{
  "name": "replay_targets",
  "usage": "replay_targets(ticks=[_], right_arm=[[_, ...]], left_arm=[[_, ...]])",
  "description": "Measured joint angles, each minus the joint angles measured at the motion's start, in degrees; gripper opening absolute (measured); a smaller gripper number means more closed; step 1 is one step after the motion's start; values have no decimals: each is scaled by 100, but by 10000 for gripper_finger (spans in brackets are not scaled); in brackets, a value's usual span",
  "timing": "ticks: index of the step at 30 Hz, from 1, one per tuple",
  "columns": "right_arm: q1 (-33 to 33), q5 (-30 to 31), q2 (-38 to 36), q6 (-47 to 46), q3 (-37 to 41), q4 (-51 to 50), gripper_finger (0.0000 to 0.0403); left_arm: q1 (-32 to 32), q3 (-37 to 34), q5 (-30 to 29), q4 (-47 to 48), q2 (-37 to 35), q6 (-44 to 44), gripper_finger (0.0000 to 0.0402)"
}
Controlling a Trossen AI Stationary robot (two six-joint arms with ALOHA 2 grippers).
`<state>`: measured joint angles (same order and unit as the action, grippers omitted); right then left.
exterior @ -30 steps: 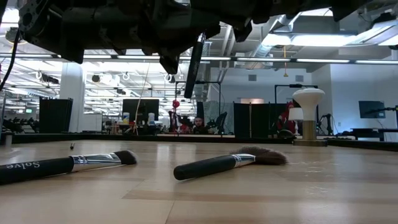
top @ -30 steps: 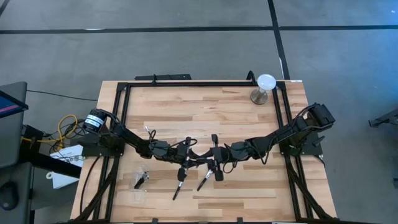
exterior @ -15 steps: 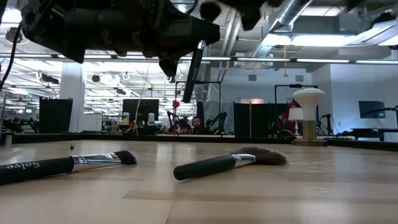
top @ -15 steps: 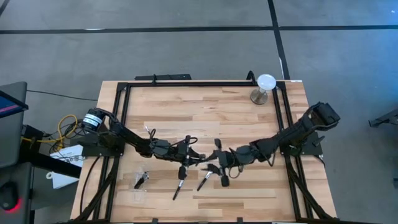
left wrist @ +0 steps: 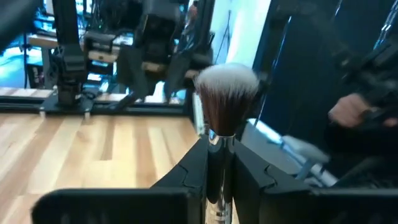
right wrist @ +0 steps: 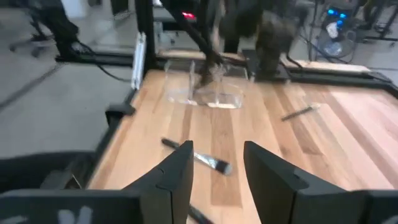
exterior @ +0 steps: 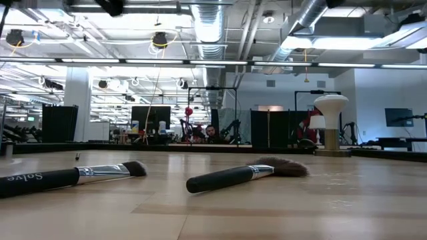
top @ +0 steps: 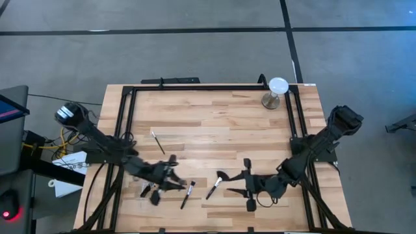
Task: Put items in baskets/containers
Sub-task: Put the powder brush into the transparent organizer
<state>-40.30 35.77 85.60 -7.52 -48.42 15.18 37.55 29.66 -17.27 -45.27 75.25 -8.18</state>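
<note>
Left gripper (left wrist: pixel 219 180) clamping dark-handled, white-tipped makeup brush (left wrist: pixel 222 106) near clear plastic tray (right wrist: pixel 202 93); right gripper (right wrist: pixel 217 171) hovering, fingers spread, holding nothing.

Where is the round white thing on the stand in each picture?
High view: the white disc stands at the far right corner of the table.
Low view: right side, far back.
Left wrist view: not in it.
Right wrist view: not in it.
Shared landmark: the fan-headed brush, in high and low views.

white disc lamp (top: pixel 278 85) (metal stand), wooden table (top: pixel 214 120)
</note>
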Motion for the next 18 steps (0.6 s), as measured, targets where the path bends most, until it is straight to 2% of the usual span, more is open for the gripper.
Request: replay_targets(ticks=[8,14,18], right_arm=[[13,247,148,-54,-7,101,116],[116,181,192,-60,-3,102,118],[161,176,192,-58,-3,94,118]], left_arm=[[1271,-779,-1750,356,-1035,-282,42],[1842,-1066,-3384,990,-1670,-216,44],[1918,-1188,-3678,992,-1976,-51,42]])
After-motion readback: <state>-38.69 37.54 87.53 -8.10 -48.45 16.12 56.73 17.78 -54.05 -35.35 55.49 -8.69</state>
